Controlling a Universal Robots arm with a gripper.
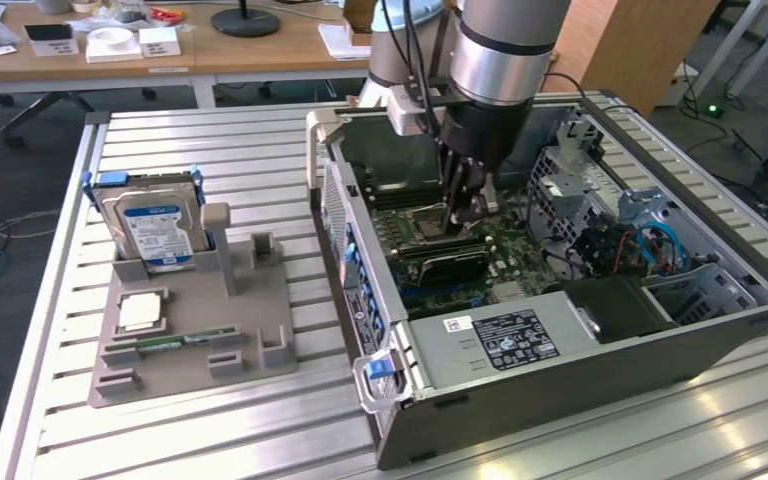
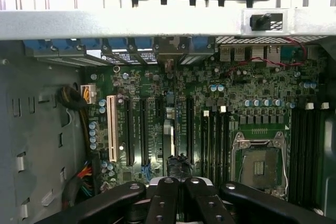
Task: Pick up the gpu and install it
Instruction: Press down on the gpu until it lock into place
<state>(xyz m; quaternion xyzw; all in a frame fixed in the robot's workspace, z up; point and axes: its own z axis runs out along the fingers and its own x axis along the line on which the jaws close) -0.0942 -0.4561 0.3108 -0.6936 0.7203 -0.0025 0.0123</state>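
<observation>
Single robot arm (image 1: 498, 60), seen in the exterior view descending steeply from the upper edge, its silver and black wrist section nearly vertical and a cable bundle running alongside it. Gripper (image 1: 466, 205) pointing straight down, its dark fingers drawn together with no gap between the tips. In the wrist view, the black finger linkages (image 2: 178, 200) converge toward the centre, the two inner links lying side by side

White printed label on power supply (image 1: 508, 334), blue-white label on hard drive (image 1: 157, 228), neither readable
</observation>
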